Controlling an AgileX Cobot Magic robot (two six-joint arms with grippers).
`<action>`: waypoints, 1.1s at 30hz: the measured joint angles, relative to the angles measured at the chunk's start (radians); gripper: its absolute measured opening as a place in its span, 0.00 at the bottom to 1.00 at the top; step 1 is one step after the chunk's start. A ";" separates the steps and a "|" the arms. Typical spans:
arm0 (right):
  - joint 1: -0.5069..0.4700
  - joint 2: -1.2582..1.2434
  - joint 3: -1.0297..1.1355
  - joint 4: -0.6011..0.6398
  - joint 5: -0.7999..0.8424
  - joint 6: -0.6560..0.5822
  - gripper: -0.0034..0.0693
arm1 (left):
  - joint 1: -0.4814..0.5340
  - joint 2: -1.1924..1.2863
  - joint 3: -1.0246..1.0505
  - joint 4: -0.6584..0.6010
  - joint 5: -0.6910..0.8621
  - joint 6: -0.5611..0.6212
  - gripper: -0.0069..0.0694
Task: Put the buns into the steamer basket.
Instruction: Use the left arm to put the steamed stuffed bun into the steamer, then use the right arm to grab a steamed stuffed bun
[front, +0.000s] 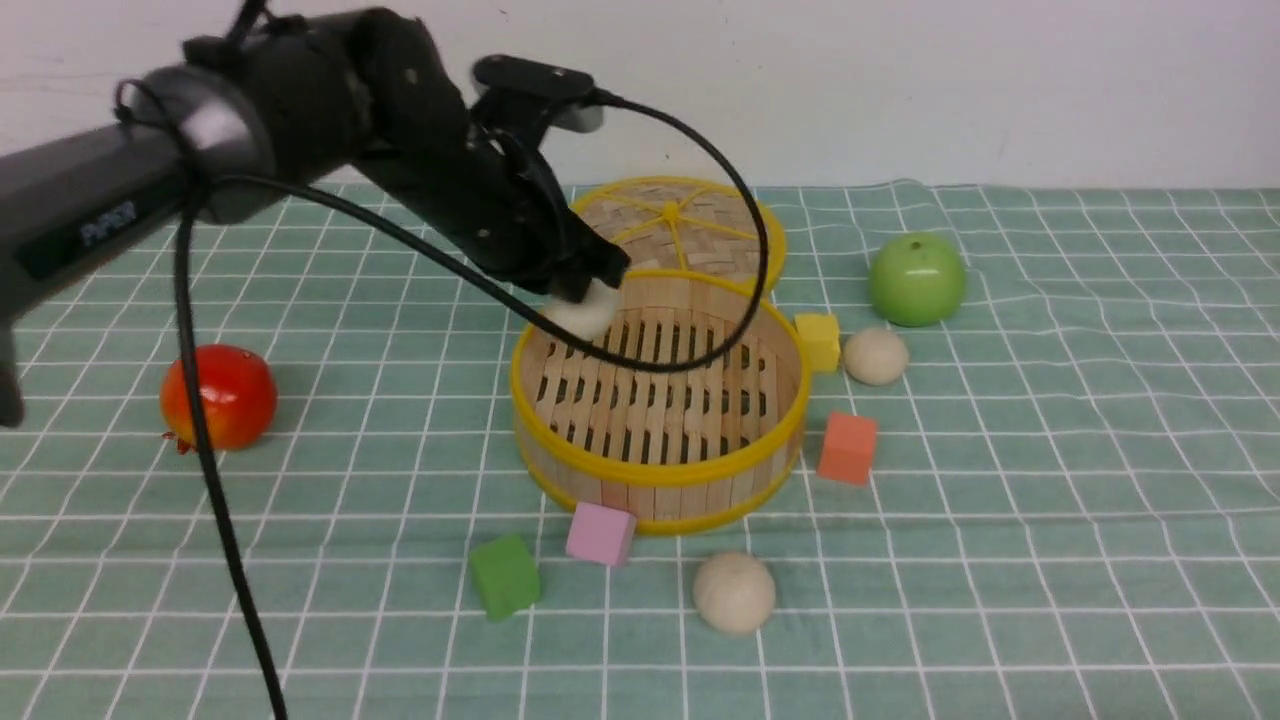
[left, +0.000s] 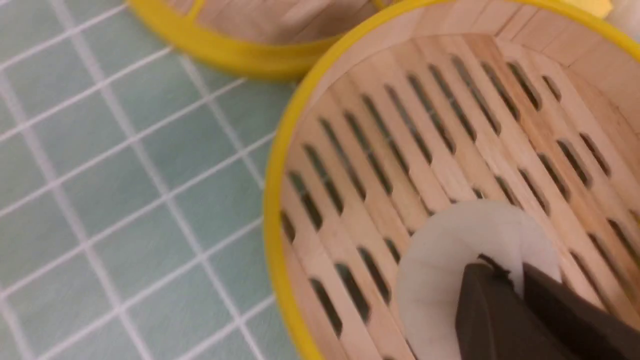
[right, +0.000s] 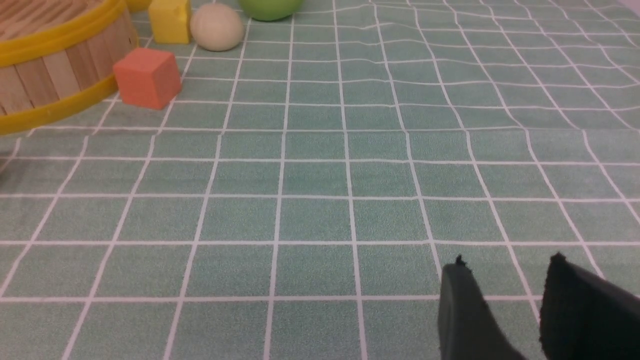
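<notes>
Left wrist view: left gripper (left: 515, 280) closed, holding a smooth cream-white bun (left: 435, 280); front view largely obscures this. Right gripper (right: 505, 265): open, seen solely in right wrist view.

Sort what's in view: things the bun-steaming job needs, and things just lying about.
For the job: steamer basket; three buns; left gripper.

Lying about: green apple; red fruit; yellow, orange, pink and green blocks; woven lid.

A table (front: 1050, 560) covered in grid-lined green cloth held a steamer basket (front: 660, 500), with a woven lid (front: 745, 225) behind it. A pomegranate (front: 222, 397) lay left of the basket, a green apple (front: 917, 280) beyond its right side, and cubes (front: 601, 534) and two buns (front: 735, 593) around it.
</notes>
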 joint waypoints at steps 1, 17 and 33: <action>0.000 0.000 0.000 0.000 0.000 0.000 0.38 | -0.002 0.016 0.000 0.007 -0.016 0.002 0.08; 0.000 0.000 0.000 0.000 0.000 0.000 0.38 | -0.004 0.068 -0.018 0.125 -0.020 -0.115 0.61; 0.000 0.000 0.000 0.000 0.000 0.000 0.38 | -0.004 -0.802 0.355 -0.009 0.092 -0.190 0.07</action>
